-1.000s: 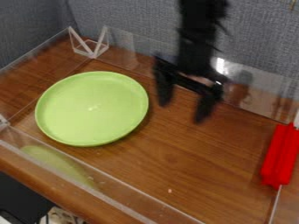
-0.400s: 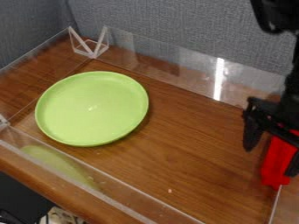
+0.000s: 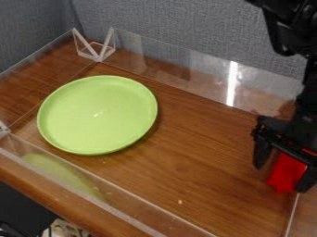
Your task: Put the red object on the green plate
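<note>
Fingers [image 3: 280, 148] spread wide, I have them at the red bar [image 3: 287, 172] on the right of the bench [image 3: 186, 171], so I judge this the grasping step, and next I must close on it before lifting toward the green plate [image 3: 96, 115] at left.

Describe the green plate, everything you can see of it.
The plate is large, round and lime green, with a plain, smooth, evenly colored surface that looks like plastic. A slightly raised rim runs around it. It lies flat and face up on the brown wooden table, on the left side of the picture. Nothing rests on it, and neither the black hand nor the red bar touches it; both are over at the right.
</note>
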Controlling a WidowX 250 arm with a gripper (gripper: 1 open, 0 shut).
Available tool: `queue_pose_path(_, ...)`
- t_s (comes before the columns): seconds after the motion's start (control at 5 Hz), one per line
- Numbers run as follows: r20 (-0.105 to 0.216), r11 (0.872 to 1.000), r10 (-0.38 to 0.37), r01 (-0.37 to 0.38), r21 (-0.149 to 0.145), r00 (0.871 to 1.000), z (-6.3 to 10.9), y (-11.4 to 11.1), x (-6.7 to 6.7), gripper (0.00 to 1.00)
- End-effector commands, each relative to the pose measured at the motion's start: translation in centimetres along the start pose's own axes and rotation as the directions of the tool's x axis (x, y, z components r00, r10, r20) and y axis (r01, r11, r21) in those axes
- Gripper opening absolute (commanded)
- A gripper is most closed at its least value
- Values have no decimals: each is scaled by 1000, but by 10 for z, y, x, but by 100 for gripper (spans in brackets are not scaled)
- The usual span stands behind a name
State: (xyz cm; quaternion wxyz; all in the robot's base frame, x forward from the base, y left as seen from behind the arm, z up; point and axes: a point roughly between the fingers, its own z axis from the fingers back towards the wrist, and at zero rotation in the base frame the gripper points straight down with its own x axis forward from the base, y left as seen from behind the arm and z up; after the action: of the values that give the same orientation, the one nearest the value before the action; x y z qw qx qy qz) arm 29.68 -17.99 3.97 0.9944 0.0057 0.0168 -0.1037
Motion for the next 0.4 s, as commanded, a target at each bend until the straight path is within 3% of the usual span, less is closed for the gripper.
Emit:
queue_pose_path(0.0,75,999,10,-6,-41,997,22,-6,2,100)
queue_pose_path(0.2,90,998,2,4,-59,996,32,-9,-1,100)
